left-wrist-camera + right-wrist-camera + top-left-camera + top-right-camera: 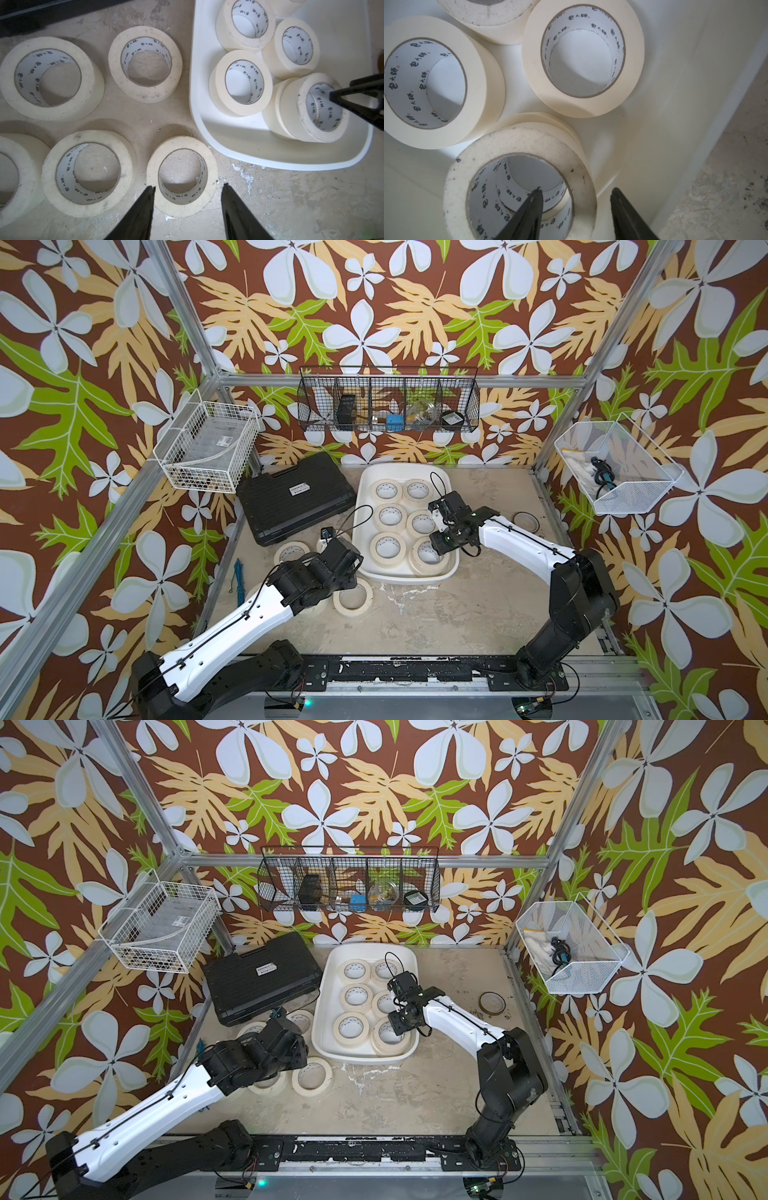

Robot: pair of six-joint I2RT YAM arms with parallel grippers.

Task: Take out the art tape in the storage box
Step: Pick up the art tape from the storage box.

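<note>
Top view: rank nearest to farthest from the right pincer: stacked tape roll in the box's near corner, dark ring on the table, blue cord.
1. Stacked tape roll, near corner of the storage box, directly under the right pincer.
2. Dark ring, on the table to the pincer's right.
3. Blue cord, far left edge.
</note>
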